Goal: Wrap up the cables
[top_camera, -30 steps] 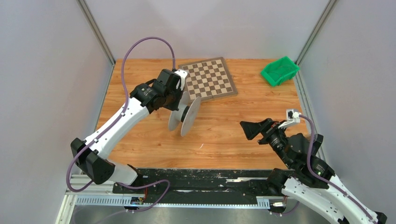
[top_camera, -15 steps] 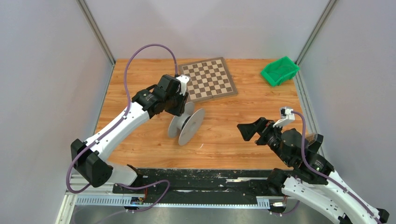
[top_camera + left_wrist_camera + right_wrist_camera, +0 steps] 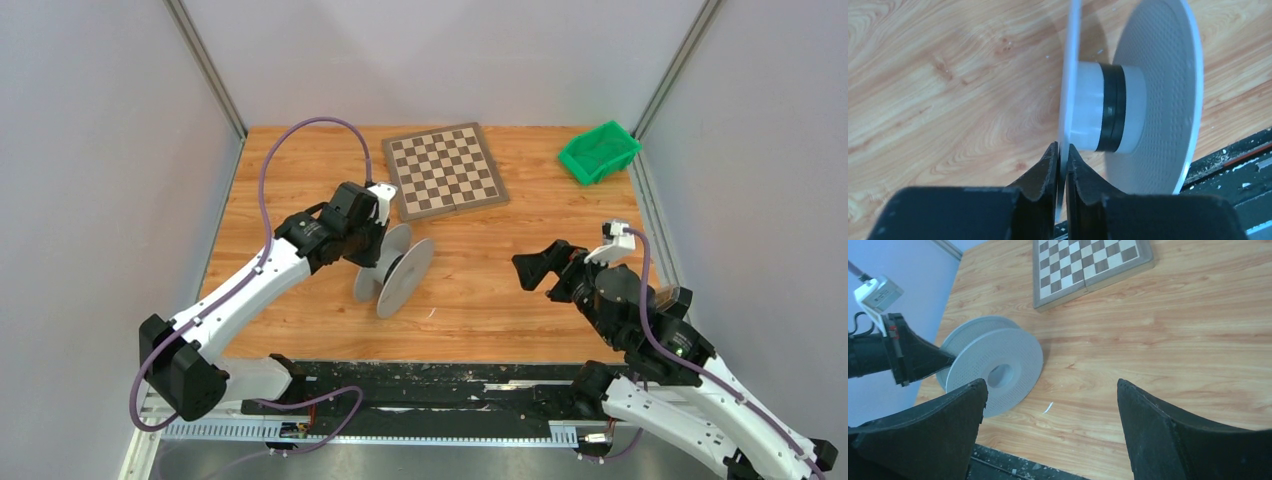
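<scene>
Step in hand, as judged: spool positioning ahead of winding.

- The spool (image 3: 395,265) is stood on its flange rims on the table (image 3: 560,220), left of centre, near the front-left corner of the chessboard (image 3: 445,170). It appears to be resting on the wood, not lifted.
- The left gripper (image 3: 1061,150) is clamped on the rim of one flange (image 3: 1065,75), one finger on each face. How tight the pinch is cannot be told.
- The right gripper (image 3: 540,270) is held fully spread, nothing in it, well apart from the spool and pointed toward it.
- A black band (image 3: 1110,107) is seen on the hub; it is taken to be cable already wound. No loose cable is seen on the table, so progress cannot be rated.

Next move, as judged: a free cable end must be found and brought to the hub by the right arm while the spool is kept steady on the left. The thin flange could slip or tip if pulled sideways.

Surface and room: light wood-grain top, one small white scrap (image 3: 1048,407) in front of the spool. A green bin (image 3: 598,152) is set at the far right corner. Plain grey walls are framed by aluminium posts (image 3: 205,65).
</scene>
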